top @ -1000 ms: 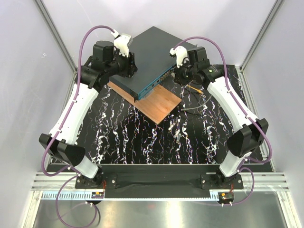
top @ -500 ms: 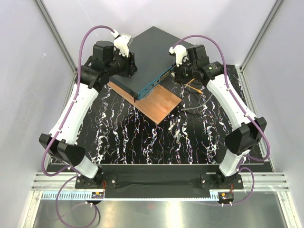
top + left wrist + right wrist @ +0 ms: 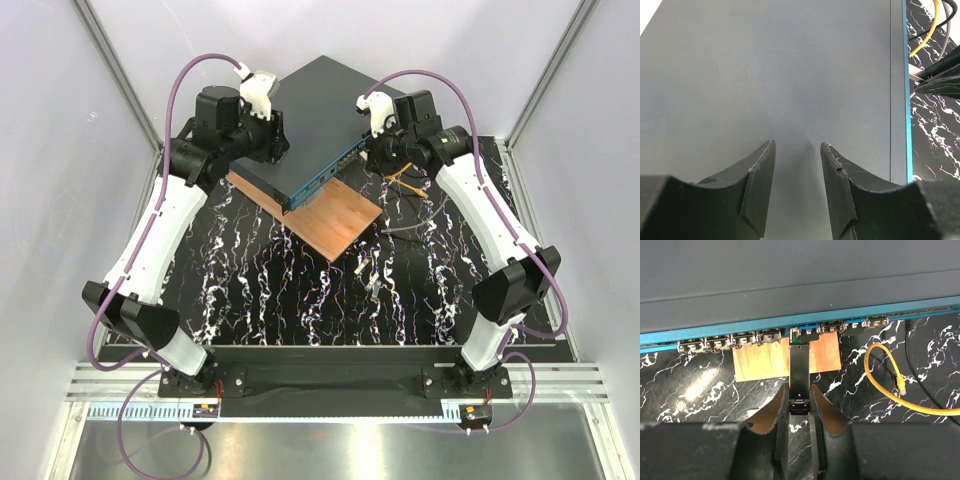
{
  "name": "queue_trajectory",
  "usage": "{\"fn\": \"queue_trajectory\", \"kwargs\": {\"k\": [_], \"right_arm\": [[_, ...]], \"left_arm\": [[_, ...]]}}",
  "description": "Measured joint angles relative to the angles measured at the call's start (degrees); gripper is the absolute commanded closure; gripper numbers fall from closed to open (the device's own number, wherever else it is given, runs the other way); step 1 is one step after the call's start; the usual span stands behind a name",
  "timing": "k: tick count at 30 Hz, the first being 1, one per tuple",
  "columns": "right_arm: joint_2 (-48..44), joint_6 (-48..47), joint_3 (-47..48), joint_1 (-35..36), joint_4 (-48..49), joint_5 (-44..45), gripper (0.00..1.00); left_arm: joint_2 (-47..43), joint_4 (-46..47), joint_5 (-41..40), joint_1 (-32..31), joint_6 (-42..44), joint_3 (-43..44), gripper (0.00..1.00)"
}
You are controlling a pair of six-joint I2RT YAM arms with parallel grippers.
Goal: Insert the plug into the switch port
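The switch (image 3: 310, 120) is a flat dark grey-teal box lying diagonally at the back, on a wooden board (image 3: 335, 220). In the right wrist view its teal front face (image 3: 740, 330) shows a row of small sockets. My right gripper (image 3: 800, 390) is shut on the plug (image 3: 799, 370), a slim dark rectangular piece. The plug's far tip sits at a socket near the middle of the row. My left gripper (image 3: 797, 147) is over the switch's top (image 3: 790, 75), open, with nothing between its fingers. From above, the left gripper (image 3: 270, 135) is at the switch's left corner and the right gripper (image 3: 368, 155) at its front face.
A looped yellow cable (image 3: 880, 385) and a dark cable (image 3: 920, 375) lie on the black marbled mat to the right of the plug. A grey cable (image 3: 420, 225) trails beside the board. White walls and metal posts close in the table's back and sides.
My right wrist has shifted a little toward the back and closer to the switch's front face, still holding the plug. The left arm has stayed put.
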Motion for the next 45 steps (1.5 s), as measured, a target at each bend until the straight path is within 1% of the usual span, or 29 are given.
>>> {"fn": "queue_trajectory", "kwargs": {"k": [5, 30, 39, 45], "right_arm": [[1.51, -0.02, 2.25, -0.07, -2.21, -0.2, 1.0], [3.28, -0.61, 3.28, -0.09, -3.85, 0.48, 1.0], [5.44, 0.04, 9.35, -0.09, -8.37, 0.31, 1.0], [5.6, 0.61, 10.69, -0.15, -9.38, -0.46, 1.0]], "left_arm": [[0.0, 0.0, 0.0, 0.0, 0.0, 0.02, 0.53], [0.0, 0.0, 0.02, 0.0, 0.0, 0.02, 0.53], [0.0, 0.0, 0.02, 0.0, 0.0, 0.0, 0.53], [0.0, 0.0, 0.02, 0.0, 0.0, 0.0, 0.53]]}}
